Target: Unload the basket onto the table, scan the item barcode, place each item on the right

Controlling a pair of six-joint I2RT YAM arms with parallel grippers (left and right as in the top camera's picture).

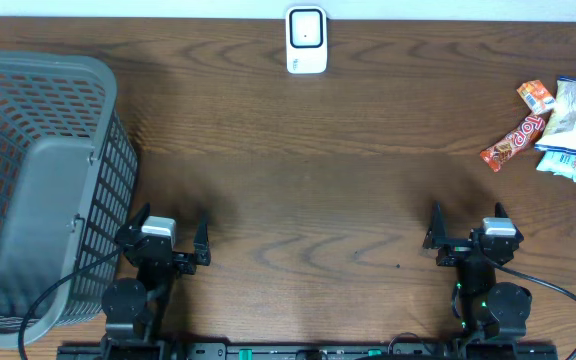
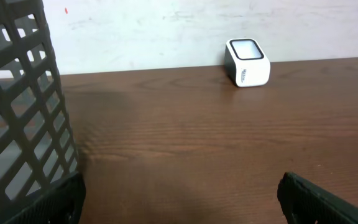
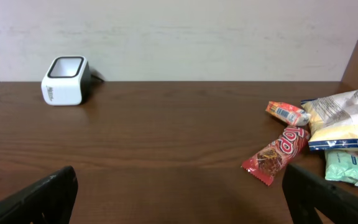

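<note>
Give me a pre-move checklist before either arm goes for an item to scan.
1. Right pincer open and empty: ok.
2. Left pincer open and empty: ok.
3. Scanner upright, window unblocked: ok.
4. Red candy bar uncovered, on the right pincer's side: ok.
5. Barcode on the candy bar facing up: cannot tell.
6. Item held for scanning: not ok, none picked up.
</note>
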